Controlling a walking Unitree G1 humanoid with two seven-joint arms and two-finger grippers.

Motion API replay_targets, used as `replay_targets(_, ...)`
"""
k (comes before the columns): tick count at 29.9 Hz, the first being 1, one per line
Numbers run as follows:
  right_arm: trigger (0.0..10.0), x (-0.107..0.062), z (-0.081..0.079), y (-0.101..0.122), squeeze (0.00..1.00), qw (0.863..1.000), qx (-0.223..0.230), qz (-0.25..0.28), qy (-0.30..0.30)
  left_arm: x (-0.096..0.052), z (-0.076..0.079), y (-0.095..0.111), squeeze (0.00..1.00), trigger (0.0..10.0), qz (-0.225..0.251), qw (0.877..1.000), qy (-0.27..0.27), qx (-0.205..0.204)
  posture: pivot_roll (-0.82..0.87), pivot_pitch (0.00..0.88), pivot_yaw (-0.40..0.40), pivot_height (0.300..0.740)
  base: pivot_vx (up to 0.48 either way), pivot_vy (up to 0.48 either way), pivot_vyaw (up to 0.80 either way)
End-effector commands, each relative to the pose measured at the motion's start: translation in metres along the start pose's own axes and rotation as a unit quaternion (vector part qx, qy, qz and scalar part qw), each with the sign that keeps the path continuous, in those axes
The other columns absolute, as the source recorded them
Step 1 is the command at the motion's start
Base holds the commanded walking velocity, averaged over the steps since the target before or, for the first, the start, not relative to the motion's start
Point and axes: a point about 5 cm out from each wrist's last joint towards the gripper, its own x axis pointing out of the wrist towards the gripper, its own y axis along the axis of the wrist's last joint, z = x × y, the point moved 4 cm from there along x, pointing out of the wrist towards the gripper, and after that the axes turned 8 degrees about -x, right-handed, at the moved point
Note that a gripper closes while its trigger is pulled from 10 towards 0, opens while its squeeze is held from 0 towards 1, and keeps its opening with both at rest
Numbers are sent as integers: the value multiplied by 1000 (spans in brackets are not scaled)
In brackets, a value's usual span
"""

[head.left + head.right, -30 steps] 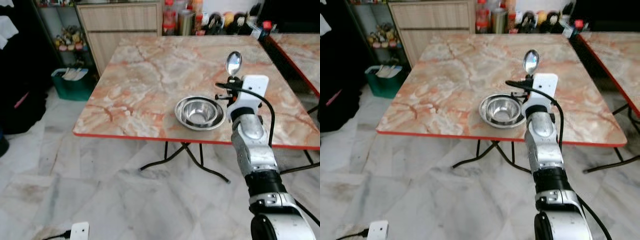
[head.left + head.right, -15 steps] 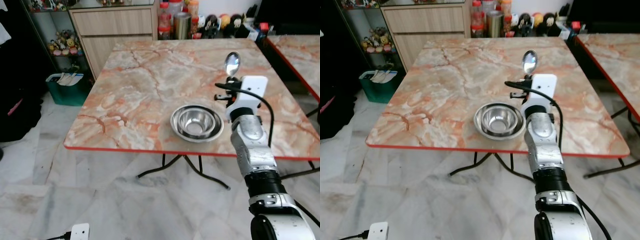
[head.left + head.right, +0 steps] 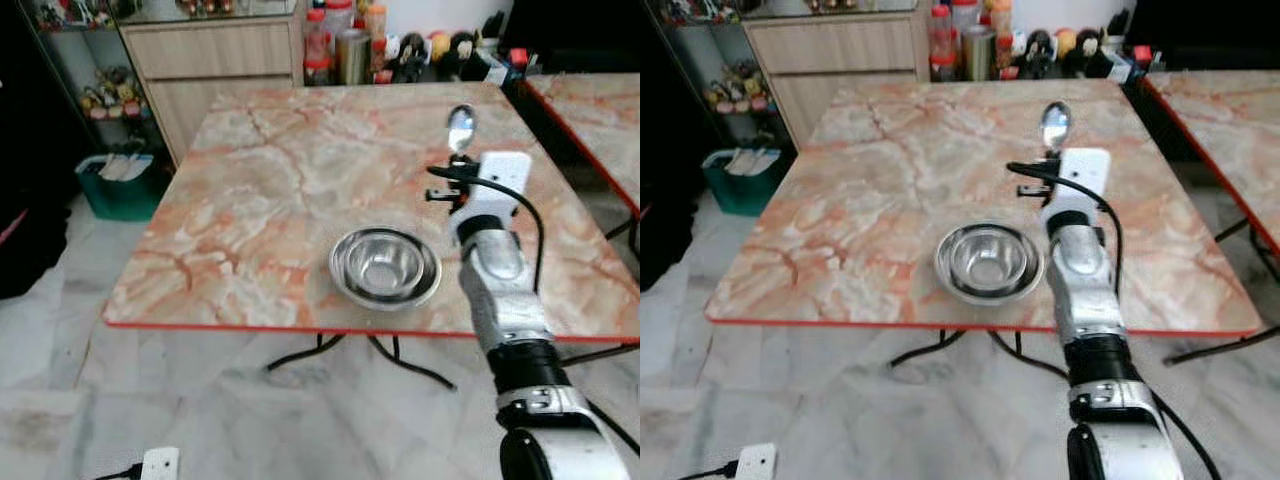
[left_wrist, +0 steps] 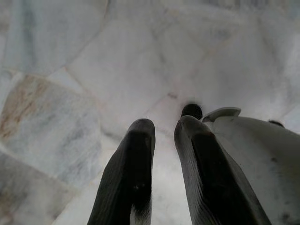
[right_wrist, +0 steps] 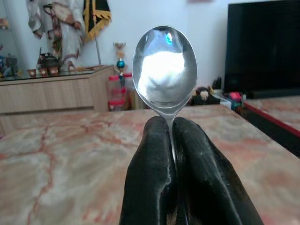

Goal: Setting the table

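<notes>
A steel spoon (image 3: 461, 128) stands upright in my right gripper (image 5: 171, 125), which is shut on its handle; its bowl (image 5: 164, 65) rises above the black fingertips (image 5: 157, 136). The right arm (image 3: 495, 270) is held over the table's near right part, just right of a round steel bowl (image 3: 385, 267). That bowl holds a smaller steel bowl and sits on the marbled table (image 3: 290, 180) near its front edge. My left gripper (image 4: 164, 133) hangs over the floor, its two fingers (image 4: 133, 168) close together with a thin gap and nothing between them.
Bottles and jars (image 3: 345, 50) line the far side behind the table, beside a wooden cabinet (image 3: 210, 55). A second marbled table (image 3: 590, 110) stands to the right. A green bin (image 3: 115, 180) sits on the floor at left.
The camera has moved closer and shifted, so the table and bowl sit lower and more to the left in view. The right gripper still holds the spoon upright.
</notes>
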Motion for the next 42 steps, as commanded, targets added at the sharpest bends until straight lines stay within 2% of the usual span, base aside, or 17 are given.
replay_targets(1, 10000, 1, -14, 6, 0, 1000, 7, 8, 18, -1, -10, -4, 0, 10000, -10, 1000, 12, 1, 26, 97, 19, 736, 0, 0, 0)
replay_targets(5, 10000, 1, -14, 6, 0, 1000, 7, 7, 18, -1, -9, -3, 0, 10000, -8, 1000, 11, -6, 25, 100, 19, 736, 0, 0, 0)
replay_targets(20, 10000, 1, -11, -1, 0, 1000, 2, -11, 14, -1, -9, -3, 0, 10000, -11, 1000, 12, 9, 24, 109, 17, 736, 0, 0, 0)
replay_targets(37, 10000, 1, -12, -4, 0, 1000, 1, -17, 18, -1, -9, -3, 0, 10000, -11, 1000, 15, 13, 23, 108, 14, 736, 0, -310, 0)
replay_targets(42, 10000, 1, -13, -4, 0, 1000, 1, -20, 20, -1, -10, -4, 0, 10000, -12, 1000, 17, 6, 22, 104, 13, 736, 0, 0, 0)
